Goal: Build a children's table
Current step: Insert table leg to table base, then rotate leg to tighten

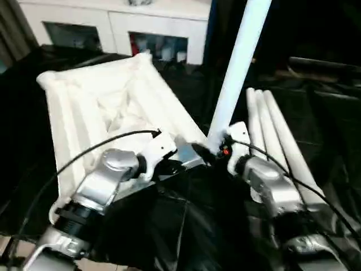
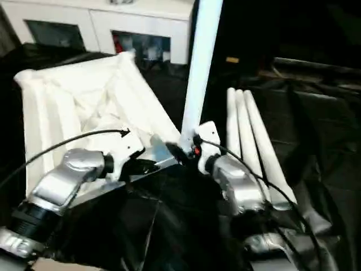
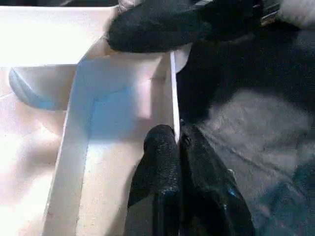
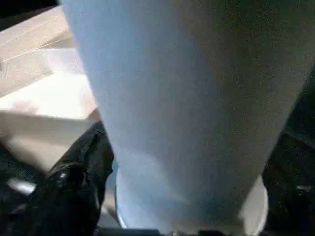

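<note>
Left eye view crops the upright leg (image 1: 240, 62) at the frame's top.

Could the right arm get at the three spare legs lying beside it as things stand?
Probably not yet: the right gripper is shut on the upright leg at the tabletop's corner. The spare legs lie unobstructed beside that arm.
</note>
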Tool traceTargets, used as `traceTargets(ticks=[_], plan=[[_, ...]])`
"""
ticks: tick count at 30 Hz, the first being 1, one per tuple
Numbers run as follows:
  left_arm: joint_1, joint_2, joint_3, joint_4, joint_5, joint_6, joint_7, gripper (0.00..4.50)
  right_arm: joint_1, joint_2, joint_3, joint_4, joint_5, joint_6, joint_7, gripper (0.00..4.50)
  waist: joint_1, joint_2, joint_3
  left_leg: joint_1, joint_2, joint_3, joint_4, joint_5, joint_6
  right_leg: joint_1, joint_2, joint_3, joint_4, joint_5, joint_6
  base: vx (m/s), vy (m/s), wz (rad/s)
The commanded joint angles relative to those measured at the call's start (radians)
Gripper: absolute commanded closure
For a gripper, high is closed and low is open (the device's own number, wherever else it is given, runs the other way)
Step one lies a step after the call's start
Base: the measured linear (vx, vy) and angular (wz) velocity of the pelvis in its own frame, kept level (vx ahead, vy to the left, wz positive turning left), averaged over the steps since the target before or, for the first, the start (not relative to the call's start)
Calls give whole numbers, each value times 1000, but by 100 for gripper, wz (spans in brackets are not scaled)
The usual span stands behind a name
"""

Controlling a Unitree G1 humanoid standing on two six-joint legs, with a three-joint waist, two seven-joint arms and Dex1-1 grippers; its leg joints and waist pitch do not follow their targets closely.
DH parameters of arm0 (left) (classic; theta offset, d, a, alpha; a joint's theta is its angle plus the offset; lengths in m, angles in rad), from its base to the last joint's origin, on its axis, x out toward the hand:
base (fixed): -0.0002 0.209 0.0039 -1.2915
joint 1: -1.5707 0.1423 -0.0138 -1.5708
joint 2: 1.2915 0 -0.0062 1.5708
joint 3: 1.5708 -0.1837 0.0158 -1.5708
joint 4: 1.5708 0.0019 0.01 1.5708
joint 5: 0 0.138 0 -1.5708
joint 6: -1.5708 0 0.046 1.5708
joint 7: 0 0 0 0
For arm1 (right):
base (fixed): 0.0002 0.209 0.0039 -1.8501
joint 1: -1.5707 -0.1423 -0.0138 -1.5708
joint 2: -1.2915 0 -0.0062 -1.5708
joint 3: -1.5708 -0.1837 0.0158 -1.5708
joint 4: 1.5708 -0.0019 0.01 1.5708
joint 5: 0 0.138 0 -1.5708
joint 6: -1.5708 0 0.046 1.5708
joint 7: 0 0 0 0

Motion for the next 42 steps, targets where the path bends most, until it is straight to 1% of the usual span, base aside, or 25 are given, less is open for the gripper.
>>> traceTargets(ticks=[1, 4, 5, 7, 10, 11, 15, 19, 21, 23, 25, 27, 28, 29, 30, 31, 32, 34, 36, 37, 38, 39, 40, 41, 42], plan=[[-16, -9, -44, -23, -34, -60, -80, 450, 19, -6, 49, -54, 32, 33, 88, 56, 0, 11, -66, 14, 46, -3, -54, -27, 119, 60, -78, 54, -32, 53, -284, 0, 0, 0], [-20, 11, -48, -5, -40, -92, -121, 450, 44, -46, 72, -102, 42, 46, 160, 56, 9, 13, -62, 17, 48, -1, -56, -64, 97, 57, -76, 52, -38, -13, -274, 0, 0, 0], [-23, 25, -52, 12, -42, -116, -151, 450, 61, -74, 88, -132, 44, 53, 210, 56, 10, 11, -62, 15, 49, -3, -57, -73, 88, 61, -76, 52, -37, -28, -266, 0, 0, 0], [-28, 35, -53, 28, -43, -140, -176, 450, 70, -95, 98, -149, 42, 59, 243, 56, 12, 12, -61, 16, 48, -1, -56, -89, 78, 58, -78, 53, -39, -42, -260, 0, 0, 0], [-32, 45, -57, 42, -54, -158, -215, 450, 78, -122, 111, -163, 45, 66, 293, 56, 12, 10, -60, 13, 48, -3, -57, -102, 65, 60, -80, 54, -39, -62, -258, 0, 0, 0], [-34, 55, -62, 50, -60, -166, -247, 450, 84, -145, 123, -176, 48, 75, 331, 81, 14, 13, -59, 13, 47, -4, -56, -120, 56, 60, -81, 54, -40, -92, -251, 0, 0, 0], [-36, 66, -65, 65, -65, -180, -280, 450, 87, -161, 130, -186, 54, 90, 360, 92, 17, 10, -59, 10, 46, -4, -55, -124, 53, 61, -80, 54, -41, -116, -244, 0, 0, 0], [-39, 79, -67, 85, -68, -198, -322, 450, 95, -182, 145, -209, 68, 120, 398, 132, 21, 6, -58, 11, 46, -4, -54, -144, 45, 60, -81, 55, -47, -181, -226, 0, 0, 0], [-40, 81, -67, 90, -66, -202, -323, 450, 98, -181, 145, -211, 68, 123, 399, 136, 23, 7, -60, 13, 47, -4, -54, -143, 42, 57, -81, 54, -46, -188, -223, 0, 0, 0], [-46, 73, -53, 114, -63, -205, -308, 450, 102, -170, 142, -203, 58, 123, 385, 162, 23, 6, -60, 13, 45, -4, -54, -147, 37, 58, -80, 53, -48, -200, -222, 0, 0, 0], [-52, 53, -38, 128, -63, -191, -271, 450, 100, -149, 132, -181, 44, 124, 341, 163, 23, 3, -61, 13, 46, -6, -55, -150, 29, 60, -82, 53, -47, -216, -218, 0, 0, 0], [-64, 20, -17, 153, -54, -164, -197, 450, 87, -111, 115, -128, 6, 101, 237, 168, 21, 1, -59, 13, 43, -4, -55, -156, 20, 56, -83, 54, -52, -246, -211, 0, 0, 0], [-78, -14, 1, 178, -42, -139, -121, 450, 64, -64, 92, -59, -30, 80, 105, 168, 17, -3, -58, 15, 42, -4, -56, -174, 5, 53, -84, 53, -56, -292, -203, 0, 0, 0], [-81, -22, 4, 183, -40, -133, -105, 450, 59, -54, 87, -43, -37, 78, 75, 168, 16, -2, -56, 15, 40, -8, -59, -193, -6, 56, -85, 51, -61, -349, -187, 0, 0, 0], [-88, -41, 8, 191, -28, -118, -63, 450, 40, -23, 67, 5, -44, 86, -8, 168, 12, -7, -56, 14, 41, -9, -59, -190, -13, 57, -85, 51, -60, -363, -177, 0, 0, 0], [-91, -50, 7, 193, -20, -111, -43, 450, 31, -7, 55, 28, -44, 94, -47, 169, 12, -4, -56, 15, 39, -10, -59, -192, -14, 56, -86, 51, -62, -376, -173, 0, 0, 0], [-96, -65, 10, 195, -13, -96, -13, 450, 19, 14, 42, 56, -45, 96, -93, 170, 5, -7, -58, 13, 40, -11, -58, -194, -14, 57, -86, 52, -64, -377, -162, 0, 0, 0], [-106, -115, 22, 197, 0, -51, 73, 450, -19, 69, 10, 137, -45, 94, -208, 170, -3, -3, -57, 11, 39, -11, -59, -200, -14, 54, -83, 51, -64, -377, -167, 0, 0, 0], [-110, -150, 26, 192, 12, -29, 129, 450, -47, 102, -2, 186, -45, 83, -269, 170, -2, -6, -59, 13, 38, -11, -57, -199, -10, 55, -84, 51, -67, -381, -161, 0, 0, 0], [-107, -177, 26, 181, 16, -15, 160, 450, -68, 126, -11, 220, -49, 73, -312, 170, -4, -3, -60, 14, 39, -10, -56, -193, -10, 52, -84, 52, -64, -363, -170, 0, 0, 0], [-103, -194, 24, 170, 18, -6, 176, 450, -83, 142, -19, 240, -47, 67, -337, 170, -4, -3, -60, 11, 38, -10, -56, -191, -8, 55, -83, 50, -64, -362, -169, 0, 0, 0], [-101, -205, 23, 164, 19, 0, 185, 450, -91, 152, -25, 253, -46, 62, -351, 170, -3, -4, -60, 13, 38, -9, -55, -194, -7, 52, -83, 51, -65, -359, -169, 0, 0, 0], [-100, -213, 19, 161, 22, -1, 193, 450, -99, 162, -33, 268, -48, 48, -356, 135, -3, -4, -62, 11, 37, -10, -56, -186, -2, 56, -82, 50, -62, -342, -170, 0, 0, 0], [-98, -220, 14, 158, 24, -5, 198, 450, -106, 169, -33, 279, -55, 32, -358, 135, -3, -4, -61, 10, 37, -10, -56, -183, 3, 55, -80, 50, -62, -324, -171, 0, 0, 0], [-96, -224, 10, 156, 26, -11, 201, 450, -113, 175, -32, 289, -62, 19, -358, 114, -2, -4, -63, 11, 38, -9, -54, -183, 6, 55, -81, 50, -61, -315, -173, 0, 0, 0]])
